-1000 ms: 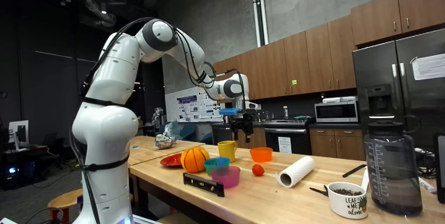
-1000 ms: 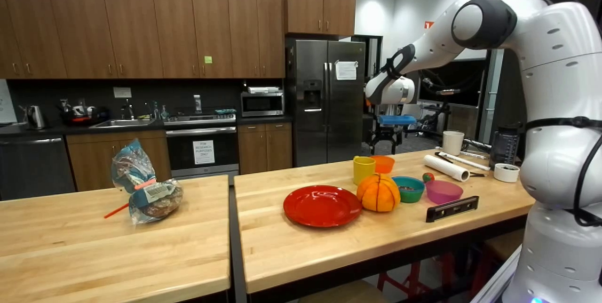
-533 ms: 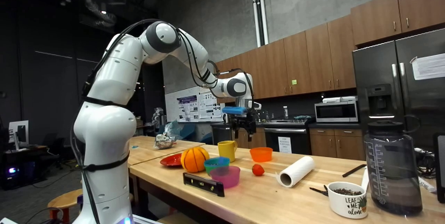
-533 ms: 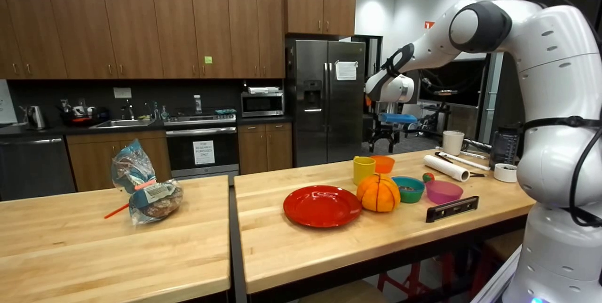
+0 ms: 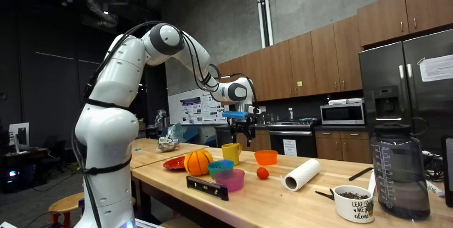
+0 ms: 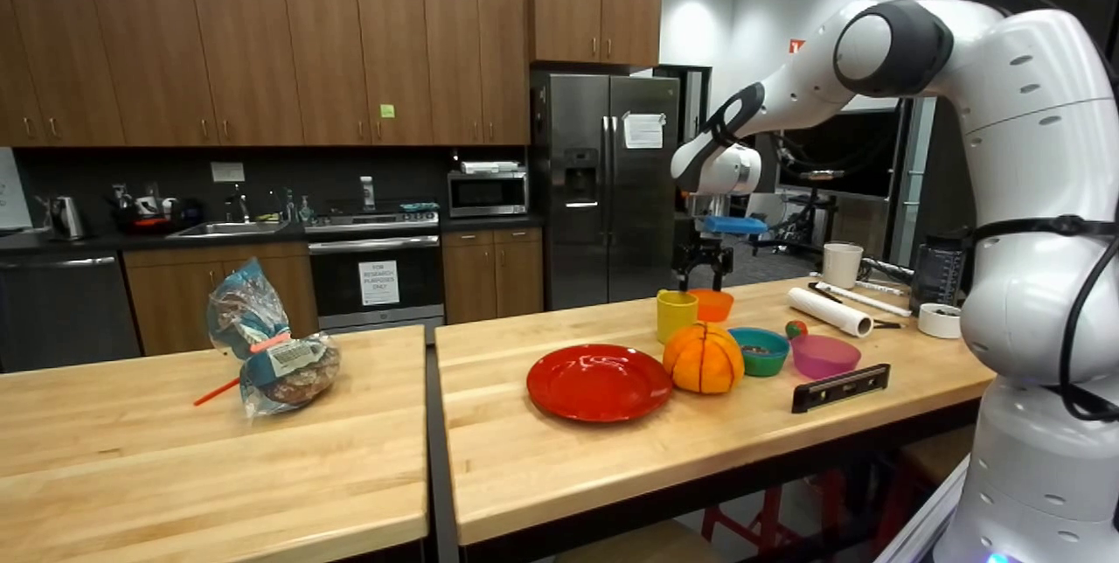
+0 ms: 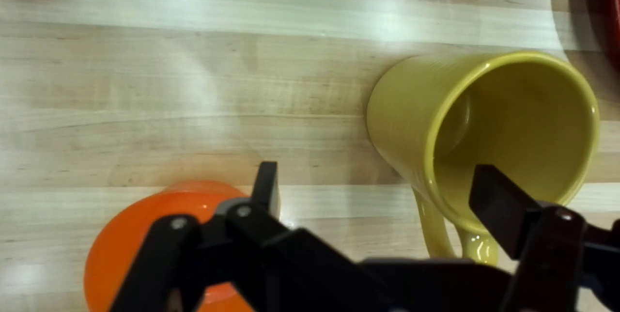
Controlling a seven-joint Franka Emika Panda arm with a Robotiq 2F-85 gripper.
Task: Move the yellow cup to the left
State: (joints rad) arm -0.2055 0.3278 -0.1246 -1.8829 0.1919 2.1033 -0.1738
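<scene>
The yellow cup is a mug with a handle and stands upright on the wooden table; it shows in both exterior views [image 5: 230, 155] [image 6: 676, 319]. In the wrist view the yellow cup [image 7: 404, 113] is right of centre, its opening visible and its handle toward the gripper base. My gripper [image 5: 241, 141] is open and empty, above the table near the cup; it also shows in an exterior view [image 6: 700, 282]. In the wrist view my gripper [image 7: 376, 176] has its fingers wide apart, the right one overlapping the cup's opening. The exact height above the cup cannot be told.
An orange bowl [image 7: 135, 239] lies under the left finger; it also stands beside the cup [image 5: 266, 157]. An orange pumpkin-like ball [image 6: 705, 360], red plate [image 6: 599, 384], teal bowl [image 6: 759, 362], pink bowl [image 6: 826, 357] and spirit level [image 6: 841, 387] are close by.
My gripper has shifted leftward in both exterior views over the last half second, closer to the yellow cup, and is slightly lower. The objects on the table have not moved.
</scene>
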